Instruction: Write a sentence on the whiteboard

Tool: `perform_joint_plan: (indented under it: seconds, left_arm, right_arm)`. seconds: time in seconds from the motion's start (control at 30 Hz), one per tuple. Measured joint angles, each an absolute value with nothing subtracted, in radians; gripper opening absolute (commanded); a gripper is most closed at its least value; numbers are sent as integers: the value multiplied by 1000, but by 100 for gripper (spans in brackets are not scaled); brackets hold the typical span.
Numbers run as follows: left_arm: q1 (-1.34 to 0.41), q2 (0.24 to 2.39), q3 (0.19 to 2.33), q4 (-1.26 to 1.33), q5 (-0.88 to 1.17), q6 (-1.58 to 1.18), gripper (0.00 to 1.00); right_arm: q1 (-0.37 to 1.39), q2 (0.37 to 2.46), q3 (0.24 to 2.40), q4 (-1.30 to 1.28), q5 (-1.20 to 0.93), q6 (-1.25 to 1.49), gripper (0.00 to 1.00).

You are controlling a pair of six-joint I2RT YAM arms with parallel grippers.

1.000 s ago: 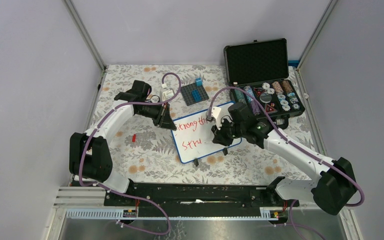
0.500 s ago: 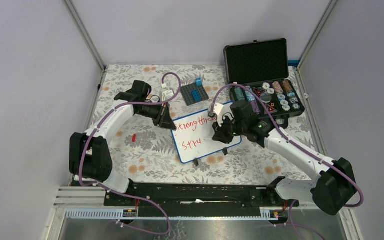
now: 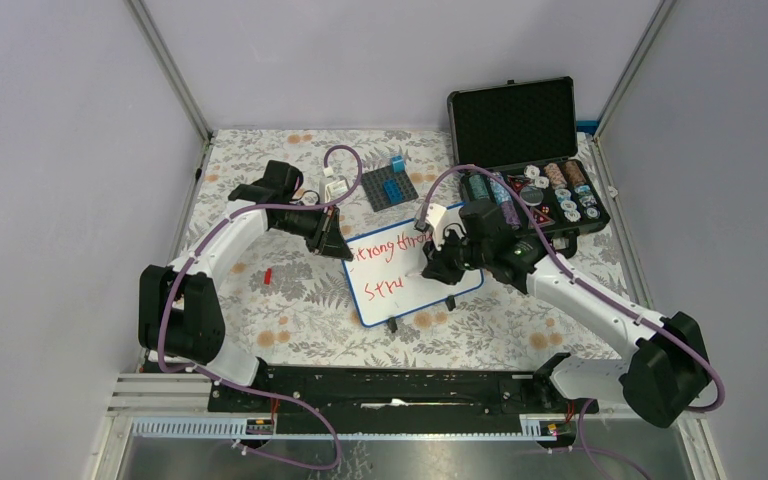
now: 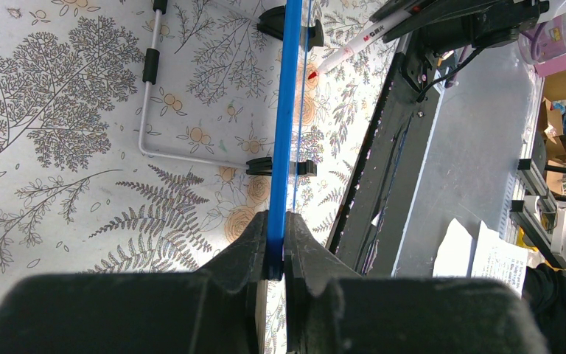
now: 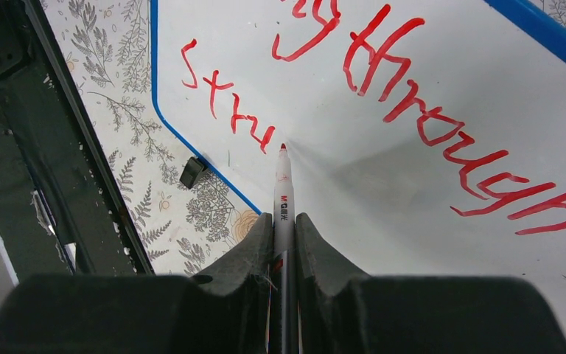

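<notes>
Beneath the marker (image 5: 282, 188) pinched by the right gripper (image 5: 284, 220) lies the whiteboard (image 5: 405, 243), rim clamped in the left gripper (image 4: 276, 221).

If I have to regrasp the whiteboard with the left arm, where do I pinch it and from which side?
The thin blue rim at the whiteboard's far-left corner, coming from the left, one finger over the face, one under. Its feet hold that edge raised, and the corner is clear of the marker.
</notes>
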State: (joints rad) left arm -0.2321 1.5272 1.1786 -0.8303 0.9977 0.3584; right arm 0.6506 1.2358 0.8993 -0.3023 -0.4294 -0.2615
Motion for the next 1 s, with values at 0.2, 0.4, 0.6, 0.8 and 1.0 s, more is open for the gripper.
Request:
perform_joint_plan:
  seconds: [0.2,0.4,0.6,0.8,1.0]
  left_arm:
    - [-232,1527,1179,-830,998,358,0]
    - [-232,1527,1179,-830,998,358,0]
    - [-232,1527,1179,-830,998,358,0]
    - [-232,1527,1179,-830,998,358,0]
    - [-232,1527,1179,-830,998,358,0]
  right_arm:
    - [651,1251,899,-302,-421,-257,0]
    - [651,1263,900,-302,-413,-252,0]
    - [652,1267,902,-302,-413,-245,0]
    - [662,1277,906,-301,-414,-241,0]
    - [672,1280,906,-301,-413,-242,0]
